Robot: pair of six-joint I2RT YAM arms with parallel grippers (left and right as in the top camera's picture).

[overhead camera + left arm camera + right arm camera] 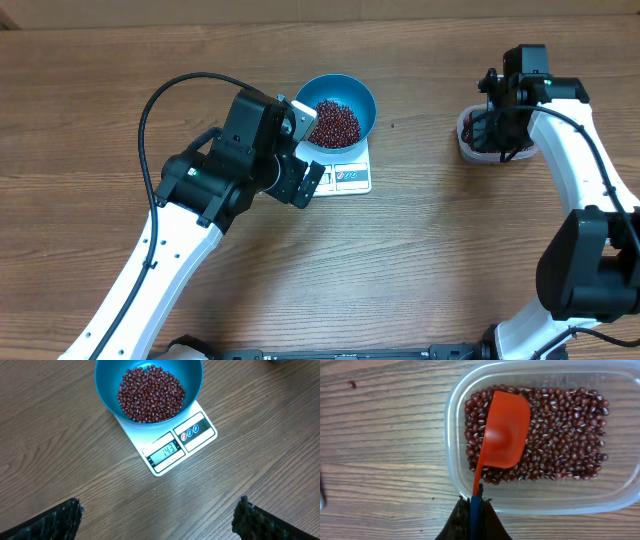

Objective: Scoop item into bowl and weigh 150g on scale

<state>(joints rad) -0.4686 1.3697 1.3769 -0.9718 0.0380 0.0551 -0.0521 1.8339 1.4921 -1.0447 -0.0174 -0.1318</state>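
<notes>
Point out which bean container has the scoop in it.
The clear plastic tub: the orange scoop, held by the right gripper, lies over its beans. The blue bowl on the scale has none.

Both the left arm [150, 262] and the right arm [572, 150] have smooth white link shells joined by bulky black joint housings, and a thin black cable [142, 125] arcs beside the left one. A small green spot [195, 172] marks its black housing. The left gripper [159, 512] has black fingers [57, 521] with a rough, possibly foam-like surface.
</notes>
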